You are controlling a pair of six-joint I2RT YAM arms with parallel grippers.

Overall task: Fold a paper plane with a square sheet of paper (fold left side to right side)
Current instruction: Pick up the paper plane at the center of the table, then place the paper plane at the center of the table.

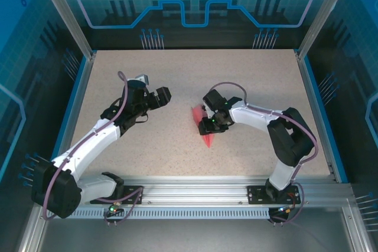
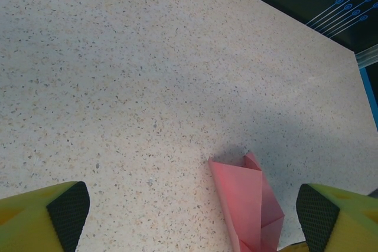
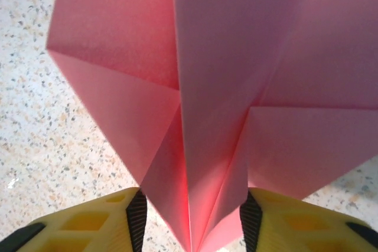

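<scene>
Straddling paper plane, right claw, grip unclear, left claw wide apart, speckled table around.

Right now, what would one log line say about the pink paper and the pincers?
left pincer: open, empty | right pincer: straddling paper plane, grip unclear | paper plane: folded flaps, centre ridge

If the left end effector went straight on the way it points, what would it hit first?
Most likely the bare table, just beside the paper plane. The open left end effector angles down toward it; depth is unclear, so one finger might brush the paper.
</scene>
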